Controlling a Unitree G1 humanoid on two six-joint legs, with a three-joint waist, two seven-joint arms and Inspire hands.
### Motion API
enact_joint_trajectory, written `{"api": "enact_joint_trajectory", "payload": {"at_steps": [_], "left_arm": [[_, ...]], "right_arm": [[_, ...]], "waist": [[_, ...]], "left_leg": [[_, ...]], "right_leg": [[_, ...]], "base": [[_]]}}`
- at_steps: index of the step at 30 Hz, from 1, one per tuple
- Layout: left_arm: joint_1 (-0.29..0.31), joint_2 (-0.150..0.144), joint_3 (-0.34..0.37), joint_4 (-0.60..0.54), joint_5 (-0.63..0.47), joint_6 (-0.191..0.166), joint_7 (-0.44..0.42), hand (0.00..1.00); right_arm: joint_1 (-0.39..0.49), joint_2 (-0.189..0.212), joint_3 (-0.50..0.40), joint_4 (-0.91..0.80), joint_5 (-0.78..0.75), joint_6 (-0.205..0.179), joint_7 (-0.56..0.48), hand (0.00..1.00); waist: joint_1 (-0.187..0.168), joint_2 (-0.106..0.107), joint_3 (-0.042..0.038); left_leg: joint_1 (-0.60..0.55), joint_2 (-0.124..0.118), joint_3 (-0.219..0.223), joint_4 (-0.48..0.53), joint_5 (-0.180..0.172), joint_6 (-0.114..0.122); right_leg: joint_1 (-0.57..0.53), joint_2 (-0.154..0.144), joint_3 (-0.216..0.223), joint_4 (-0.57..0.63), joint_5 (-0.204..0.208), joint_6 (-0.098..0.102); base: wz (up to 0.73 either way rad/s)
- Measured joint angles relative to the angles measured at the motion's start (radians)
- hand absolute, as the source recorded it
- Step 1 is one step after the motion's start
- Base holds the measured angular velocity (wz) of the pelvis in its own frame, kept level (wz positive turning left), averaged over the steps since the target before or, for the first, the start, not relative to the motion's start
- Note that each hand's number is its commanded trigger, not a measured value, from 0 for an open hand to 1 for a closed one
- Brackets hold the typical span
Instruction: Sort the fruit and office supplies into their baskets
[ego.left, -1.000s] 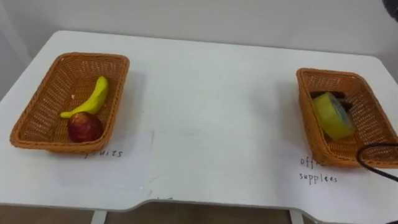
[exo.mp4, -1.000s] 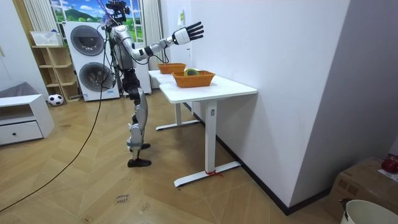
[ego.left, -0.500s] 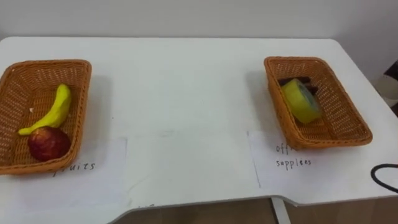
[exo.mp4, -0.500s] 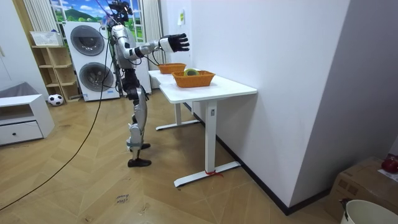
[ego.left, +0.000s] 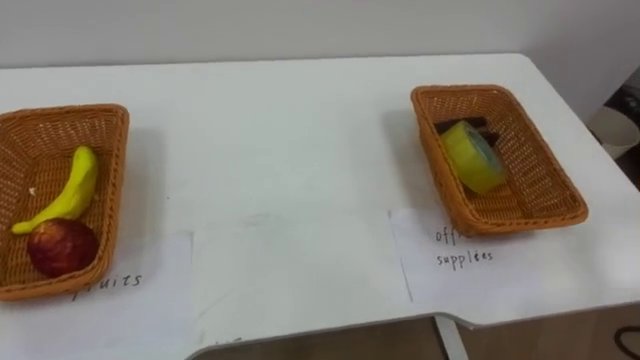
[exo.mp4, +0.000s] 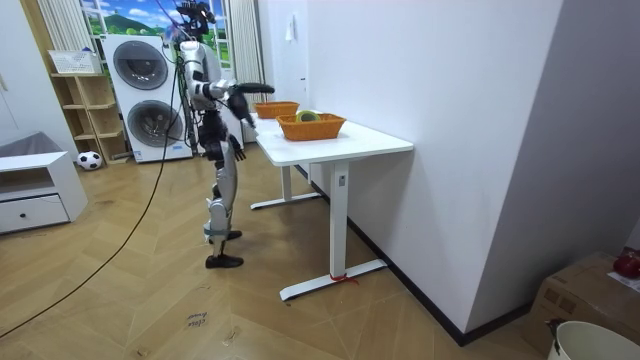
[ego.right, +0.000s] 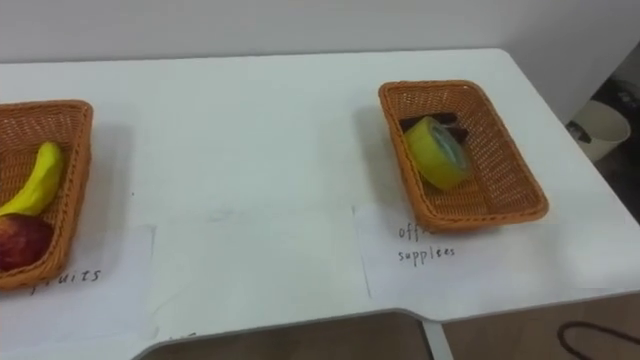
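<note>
A yellow banana (ego.left: 60, 190) and a red apple (ego.left: 62, 247) lie in the left wicker basket (ego.left: 112, 180), above a paper label reading fruits. In the right wicker basket (ego.left: 560, 205) a yellow roll of tape (ego.left: 473, 156) leans on a dark object (ego.left: 462, 125); a paper label for office supplies lies in front of it. In the room view I stand at the long side of the white table (exo.mp4: 370, 140). My right hand (exo.mp4: 258, 88) is held out at about chest height over the table's near edge, and my left hand (exo.mp4: 247, 115) hangs lower.
The white table (ego.left: 300, 150) lies bare between the two baskets, with paper sheets (ego.left: 290, 265) along its front edge. A wall runs behind it. In the room view, washing machines (exo.mp4: 140, 95) and shelves stand behind me on a wooden floor.
My right arm has come down from high above the table and drawn back toward my body. The eye view has shifted, so both baskets sit further left in it.
</note>
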Motion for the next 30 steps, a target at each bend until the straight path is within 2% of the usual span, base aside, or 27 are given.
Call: {"api": "enact_joint_trajectory", "payload": {"at_steps": [3,6,11,13,20,23,26,30], "left_arm": [[-0.012,0.001,0.001,-0.01,0.0,-0.004,0.003,0.0],[-0.024,0.002,0.001,-0.01,0.0,-0.01,0.004,0.0],[-0.031,0.002,0.0,-0.013,-0.005,-0.018,-0.002,0.0],[-0.027,0.001,0.0,-0.013,-0.002,-0.019,-0.008,0.0],[-0.027,-0.004,0.002,-0.013,-0.004,-0.025,-0.009,0.0],[-0.028,-0.01,-0.005,-0.006,-0.003,-0.026,-0.009,0.0],[-0.041,-0.013,-0.007,0.013,-0.005,-0.035,-0.008,0.0],[-0.04,-0.022,-0.026,0.035,-0.013,-0.067,-0.001,0.0]], "right_arm": [[0.04,0.001,-0.026,0.042,0.002,-0.004,-0.031,0.0],[0.085,0.001,-0.037,0.124,0.017,-0.039,-0.064,0.0],[0.132,0.011,-0.037,0.297,0.018,-0.057,-0.077,0.0],[0.165,0.035,-0.038,0.365,0.018,-0.061,-0.064,0.0],[0.204,0.117,-0.025,0.498,0.048,-0.061,-0.006,0.0],[0.219,0.164,0.052,0.519,0.057,-0.061,0.035,0.0],[0.234,0.205,0.111,0.552,0.06,-0.061,0.067,0.0],[0.243,0.247,0.223,0.559,0.057,-0.063,0.115,0.0]], "waist": [[-0.02,-0.001,0.0009],[-0.019,-0.005,0.0034],[-0.02,0.003,0.0041],[-0.018,0.009,0.0017],[-0.019,0.015,0.0035],[-0.013,0.022,0.0041],[0.012,0.033,0.007],[0.036,0.048,0.0099]], "left_leg": [[0.002,0.0,0.001,-0.004,-0.001,-0.001],[0.003,0.003,0.009,-0.005,-0.002,-0.002],[-0.001,0.007,0.023,-0.005,-0.004,-0.005],[-0.002,0.007,0.023,-0.006,-0.004,-0.005],[0.006,0.006,0.025,-0.014,-0.004,-0.005],[0.004,0.006,0.028,-0.014,-0.004,-0.006],[0.015,0.007,0.036,-0.013,-0.004,-0.006],[0.021,0.006,0.034,-0.015,-0.004,-0.006]], "right_leg": [[-0.003,0.001,0.005,-0.001,0.0,0.0],[-0.004,0.003,0.009,0.0,0.0,0.0],[-0.015,0.005,0.021,0.003,0.0,0.0],[-0.015,0.006,0.023,0.002,0.0,0.0],[-0.01,0.006,0.026,0.002,0.0,0.0],[-0.014,0.008,0.033,0.002,0.0,0.0],[-0.01,0.008,0.033,0.003,0.0,0.0],[-0.002,0.007,0.03,0.001,0.0,0.0]], "base": [[-0.03],[-0.09],[-0.09],[0.0],[0.0],[-0.03],[-0.06],[0.01]]}}
